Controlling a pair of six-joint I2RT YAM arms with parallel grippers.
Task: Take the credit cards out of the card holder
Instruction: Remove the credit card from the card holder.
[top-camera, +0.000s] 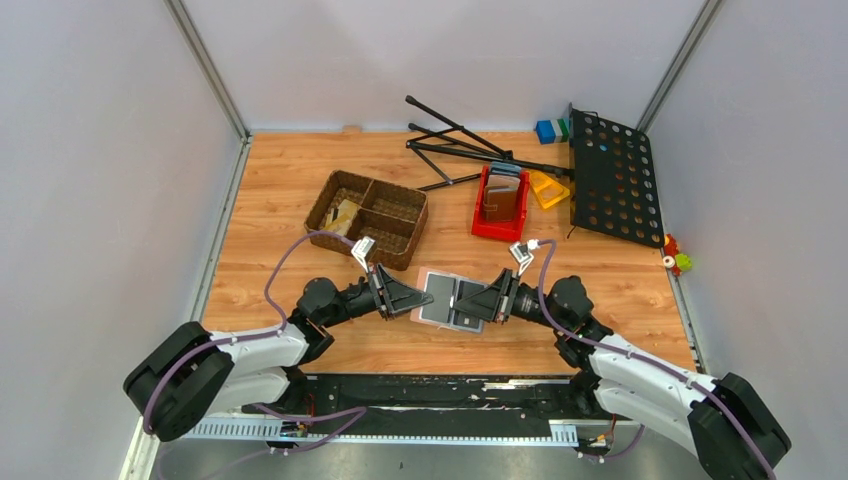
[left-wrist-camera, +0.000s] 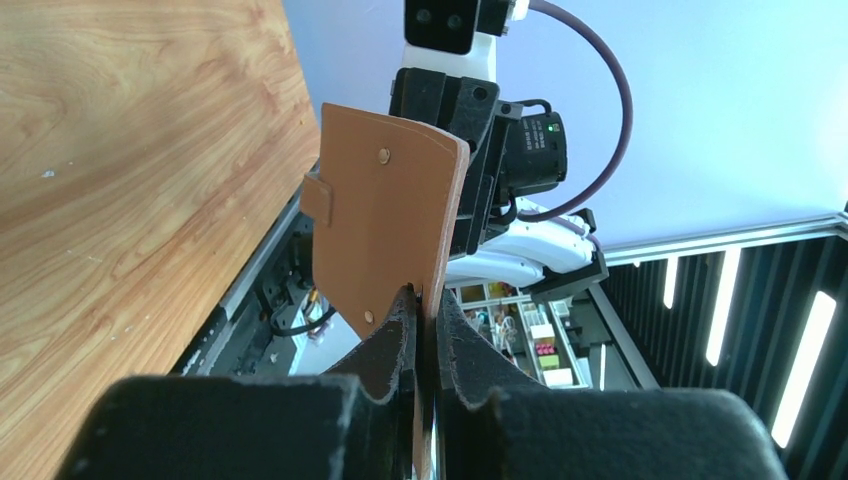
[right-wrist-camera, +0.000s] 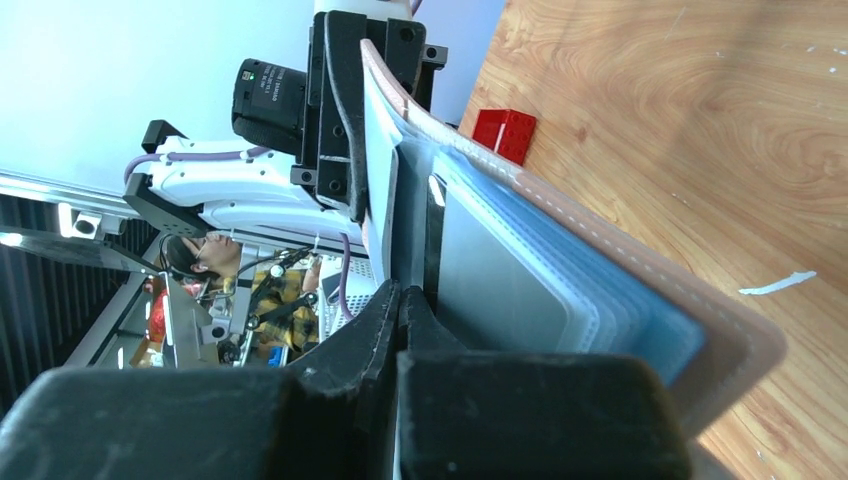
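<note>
Card holder (top-camera: 447, 298) is hanging open between both arms, well above the wood-grain bench (top-camera: 270, 200). Left gripper (left-wrist-camera: 425, 305) is pinching the smooth tan leather flap, the one with rounded corners, in its jaws. Right gripper (right-wrist-camera: 400, 300) is pressing its jaws together on a thin grey leaf beside the stacked frosted sleeves; can't tell exactly what that leaf is.

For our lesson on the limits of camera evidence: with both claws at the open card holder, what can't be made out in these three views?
Top view: what sits in the slots of the card holder is too small to see.
Left wrist view: the holder's brown outer flap, pinched by the left claw, hides its inside.
Right wrist view: the right claw is shut, but its own fingers cover what it pinches.
</note>
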